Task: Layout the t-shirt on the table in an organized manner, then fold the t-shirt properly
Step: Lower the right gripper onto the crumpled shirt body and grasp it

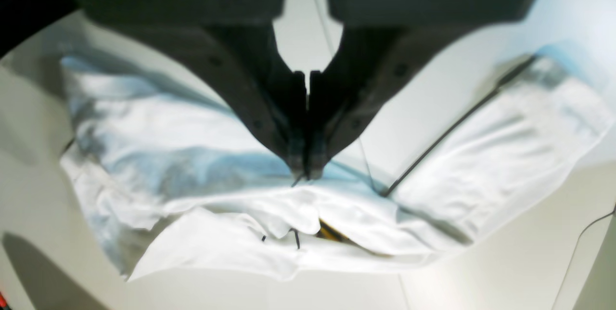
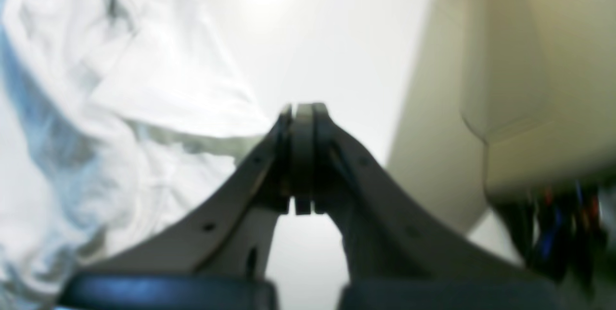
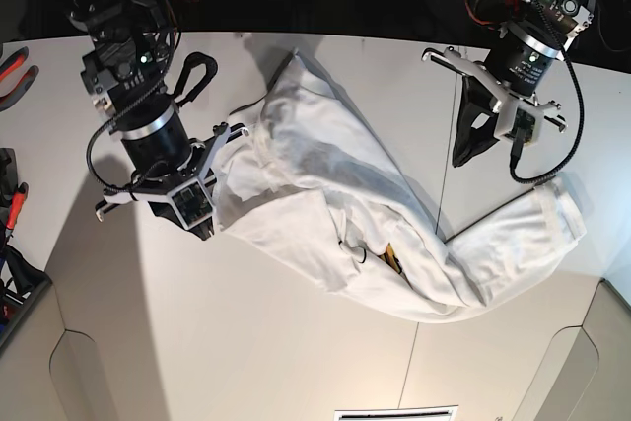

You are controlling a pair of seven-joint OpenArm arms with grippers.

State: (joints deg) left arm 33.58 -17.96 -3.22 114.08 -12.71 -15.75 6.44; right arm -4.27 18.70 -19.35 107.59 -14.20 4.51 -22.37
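Left end effector (image 3: 471, 150) has its jaws together on nothing, hanging over bare counter (image 3: 246, 352) just far of the shirt's (image 3: 325, 194) right end; in the left wrist view its tips (image 1: 306, 173) point at a rumpled fold. Right end effector (image 2: 302, 156) is pressed together too, empty, at the shirt's left edge beside a loose flap. The shirt sprawls crumpled in a long diagonal band from far centre down to the right, a scrap of yellow print (image 3: 392, 258) peeking mid-bundle, the dark seam (image 1: 457, 124) passing under it.
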